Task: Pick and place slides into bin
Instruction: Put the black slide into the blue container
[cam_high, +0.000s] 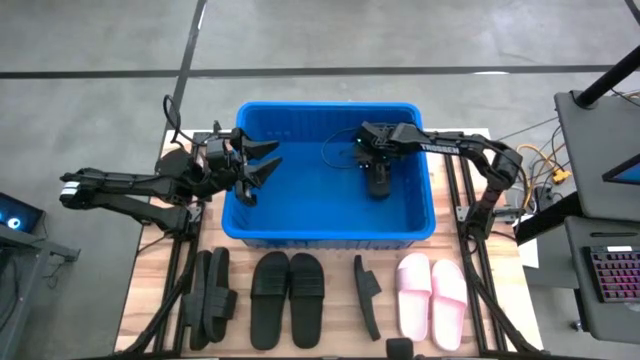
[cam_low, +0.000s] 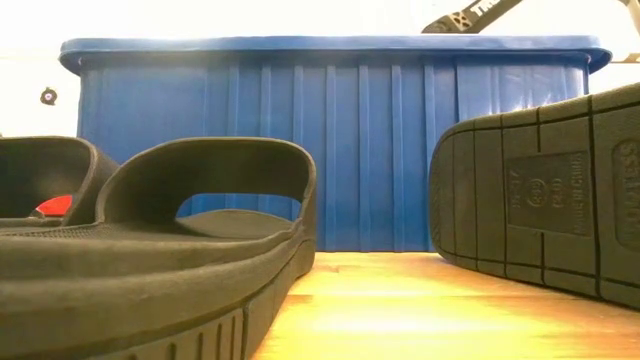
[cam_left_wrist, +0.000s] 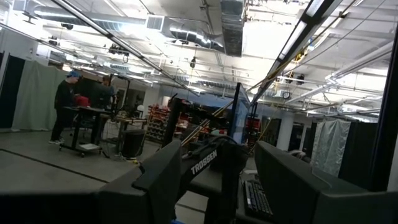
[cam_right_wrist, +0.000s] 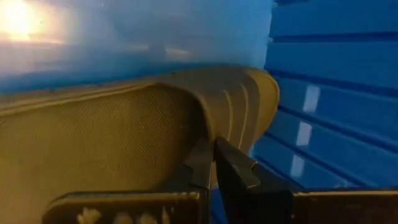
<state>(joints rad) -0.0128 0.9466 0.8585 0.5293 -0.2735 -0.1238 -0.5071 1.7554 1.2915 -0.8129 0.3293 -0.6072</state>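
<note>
Right gripper (cam_high: 379, 186) is down inside the large bright blue ribbed plastic bin (cam_high: 425, 215), right of centre, its jaws pinched on the strap edge of a black flat-soled slip-on slide (cam_high: 379, 180); the right wrist view shows the two fingers nearly touching with only the thin strap between them, the blue ribbed wall just beyond. The held slide hangs below the jaws, long axis running near-to-far along the bin, low over the floor; I cannot tell whether it touches bottom. Judgement: this is the release step, and the coming move turns on the slide sitting directly under the jaws with clear floor around it, so opening should drop it flat. Left gripper (cam_high: 262, 166) hovers over the bin's left rim, jaws spread wide and empty, pointing right toward the other arm. Remaining slides lie in a row on the wooden table (cam_high: 150, 285) along the bin's near side: black ones on edge at left (cam_high: 210, 294), a flat black pair (cam_high: 288, 296), one black on edge (cam_high: 367, 294), and the pale pink pair (cam_high: 431, 299) at right. The left arm is nearer the left-hand blacks; the right arm is nearer the pink pair.
</note>
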